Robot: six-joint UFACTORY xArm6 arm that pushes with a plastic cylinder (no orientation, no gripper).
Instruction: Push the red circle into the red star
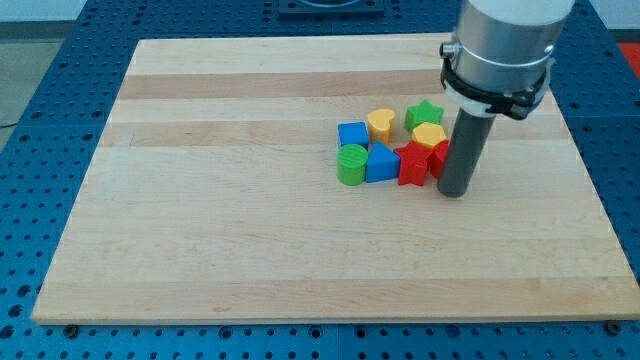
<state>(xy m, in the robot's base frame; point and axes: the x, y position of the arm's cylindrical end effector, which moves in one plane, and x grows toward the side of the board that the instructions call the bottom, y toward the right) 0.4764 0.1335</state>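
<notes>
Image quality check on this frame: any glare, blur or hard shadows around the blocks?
Camera view: even, soft light, no glare on the board; only faint short shadows under the blocks, e.g. the green cylinder; blocks are sharp; my tip hides most of the red circle beside the red star.

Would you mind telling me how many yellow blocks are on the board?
2. The yellow heart sits at the cluster's top, beside the blue square; the other yellow block lies just below the green star. The rod might hide more.
</notes>
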